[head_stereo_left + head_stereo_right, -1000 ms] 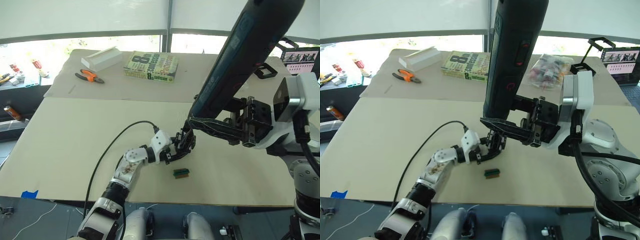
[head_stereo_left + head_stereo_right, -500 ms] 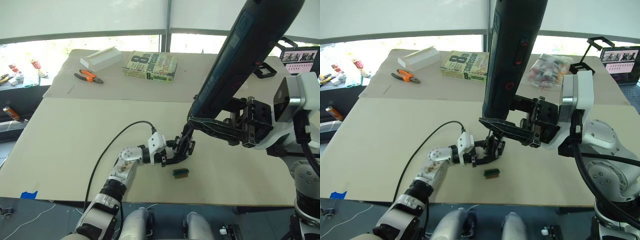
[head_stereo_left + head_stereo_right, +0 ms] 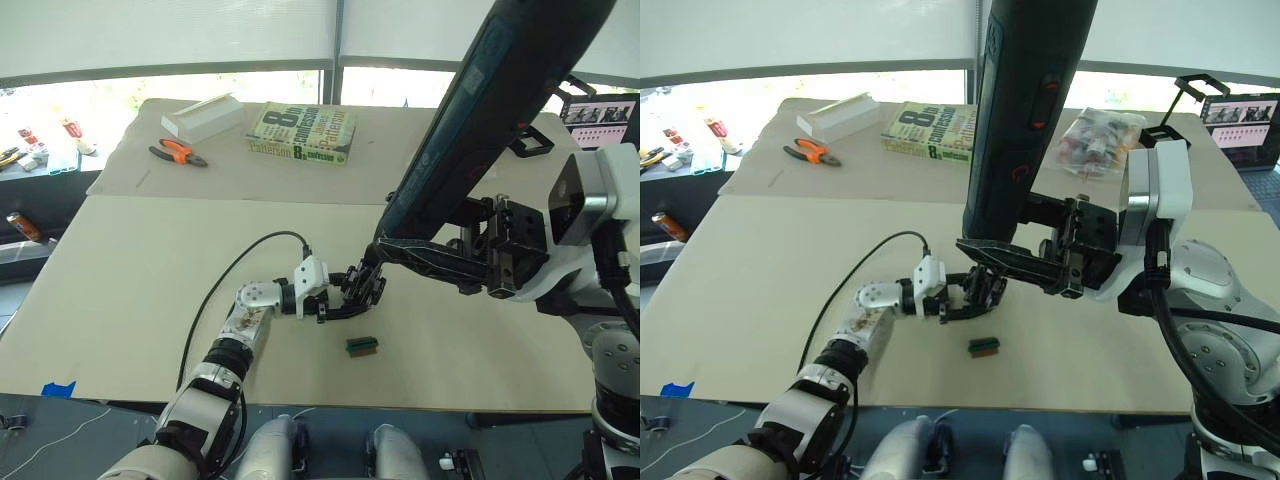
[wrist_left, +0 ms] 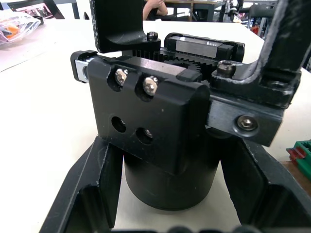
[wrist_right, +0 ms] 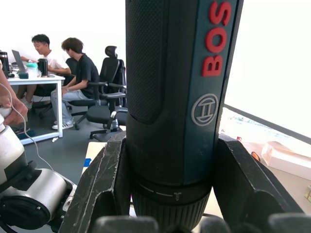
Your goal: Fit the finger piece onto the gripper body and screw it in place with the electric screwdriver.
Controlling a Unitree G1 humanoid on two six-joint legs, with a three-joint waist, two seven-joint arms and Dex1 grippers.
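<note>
My left gripper (image 3: 345, 300) is half open around the gripper body (image 3: 360, 292), a chunky black block resting on the table (image 3: 150, 260) near its middle. The left wrist view shows the body (image 4: 146, 107) between both fingers (image 4: 92, 194), with two screws and two empty holes on its face. A flat black slab (image 4: 119, 22) rises behind it; I cannot tell whether this is the finger piece. My right gripper (image 3: 440, 262) is shut on the electric screwdriver (image 3: 490, 110), which stands tilted with its lower end just above the body. Its bit is hidden.
A small green block (image 3: 361, 345) lies just in front of the body. At the table's far side lie a book (image 3: 303, 132), orange pliers (image 3: 178, 152), a white box (image 3: 203, 117) and a bag of parts (image 3: 1095, 140). A black cable (image 3: 230, 280) loops from my left wrist.
My left forearm has dropped flatter and its wrist has shifted left, while the gripper body stays under the screwdriver. The right arm and screwdriver have barely moved.
</note>
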